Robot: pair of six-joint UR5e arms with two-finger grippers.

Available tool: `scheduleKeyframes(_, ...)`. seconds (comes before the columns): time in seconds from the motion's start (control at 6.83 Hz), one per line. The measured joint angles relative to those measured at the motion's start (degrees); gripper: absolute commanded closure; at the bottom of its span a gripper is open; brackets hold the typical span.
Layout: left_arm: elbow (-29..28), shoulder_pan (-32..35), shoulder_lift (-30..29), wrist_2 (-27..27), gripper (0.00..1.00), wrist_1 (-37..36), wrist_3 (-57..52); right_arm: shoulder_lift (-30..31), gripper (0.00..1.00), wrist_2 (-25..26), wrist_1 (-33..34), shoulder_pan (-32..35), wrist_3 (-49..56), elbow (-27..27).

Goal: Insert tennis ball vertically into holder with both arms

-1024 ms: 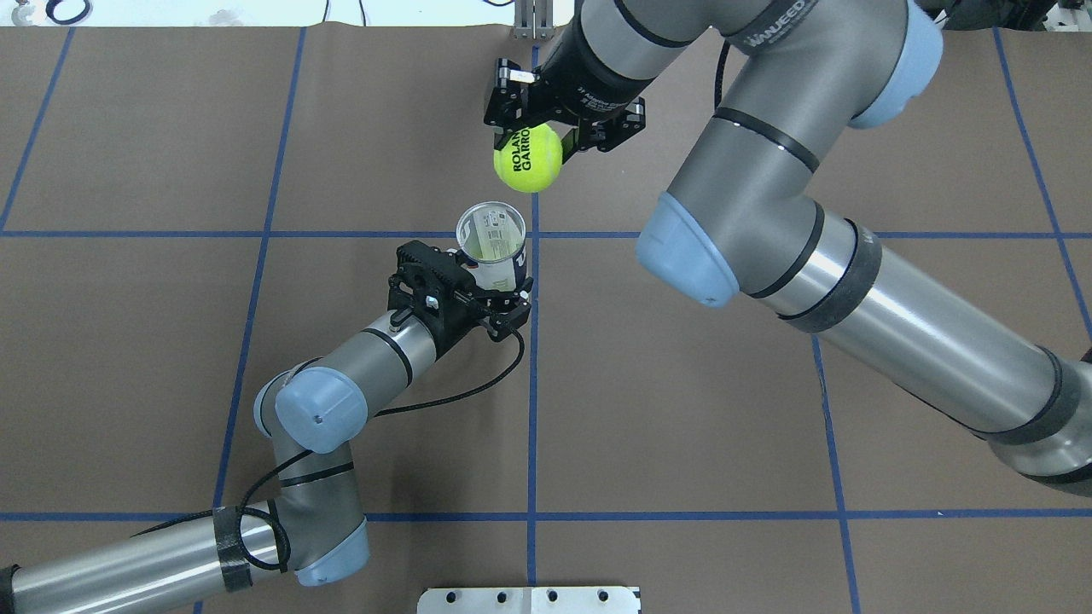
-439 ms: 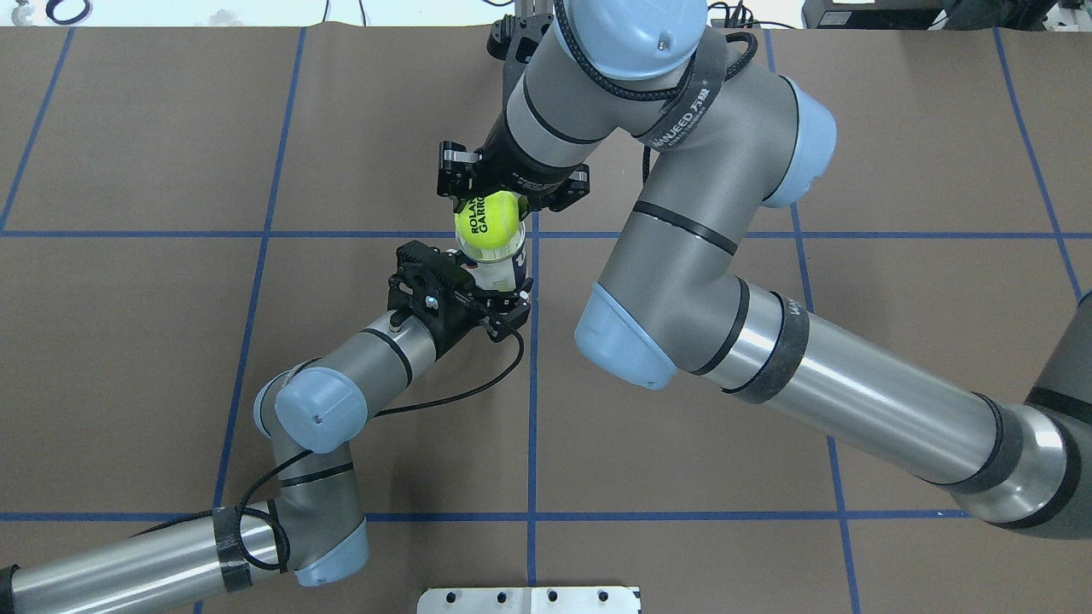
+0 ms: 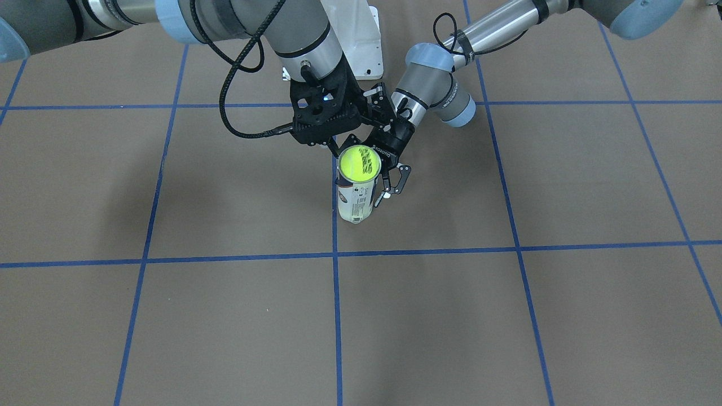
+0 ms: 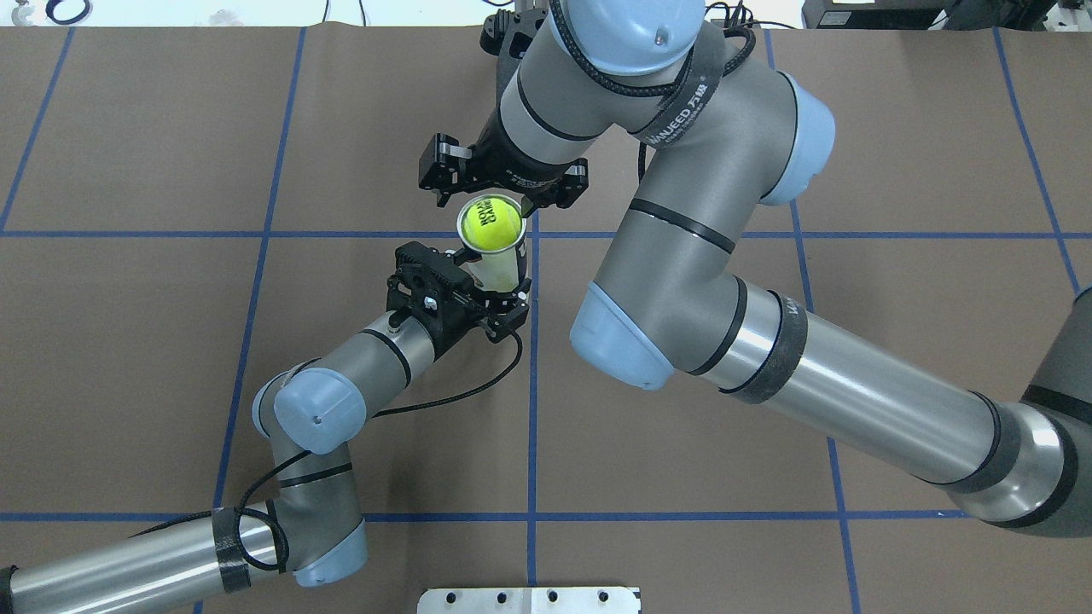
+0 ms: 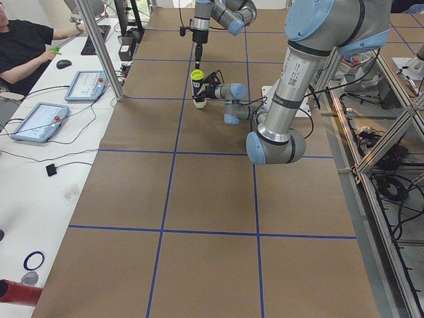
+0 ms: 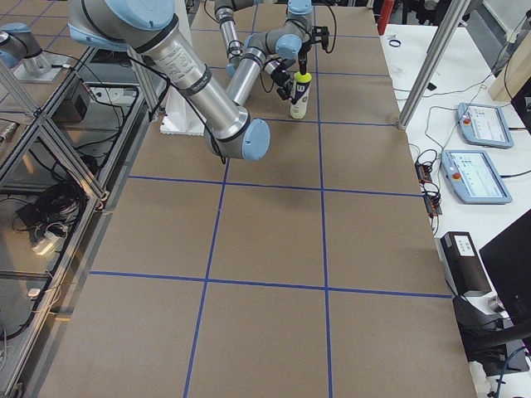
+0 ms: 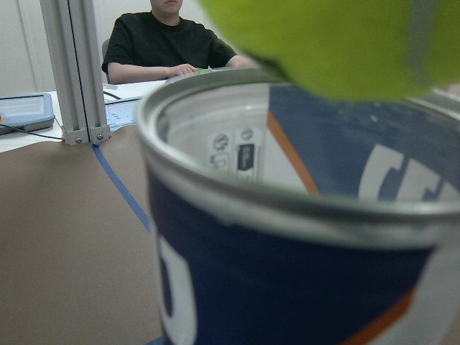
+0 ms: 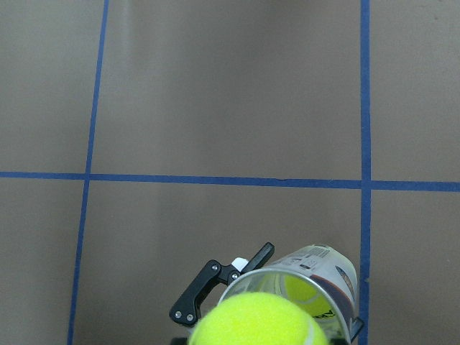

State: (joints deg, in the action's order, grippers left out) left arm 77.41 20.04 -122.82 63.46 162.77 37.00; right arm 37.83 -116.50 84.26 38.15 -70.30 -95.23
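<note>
The holder stands upright on the counter, between the left hand's open fingers. The tennis ball sits at the holder's metal-rimmed mouth, directly above the tube; another ball seems to lie deeper inside, though the glimpse is small. The right hand hovers just behind the mouth with its fingers spread apart and clear of the ball, as far as the overhead view shows. The tube looks light, thin-walled and smooth, so a firm grip around its lower half suits it; squeezing hard could dent it. The felt ball is light, springy and grippy, best taken across its middle
</note>
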Motion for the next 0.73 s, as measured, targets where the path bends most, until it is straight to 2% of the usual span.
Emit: scheduleKeyframes(0.73, 0.42, -0.07, 0.37, 0.08, 0.01, 0.04, -0.02, -0.25, 0.01, -0.68, 0.07, 1.81, -0.35, -1.38)
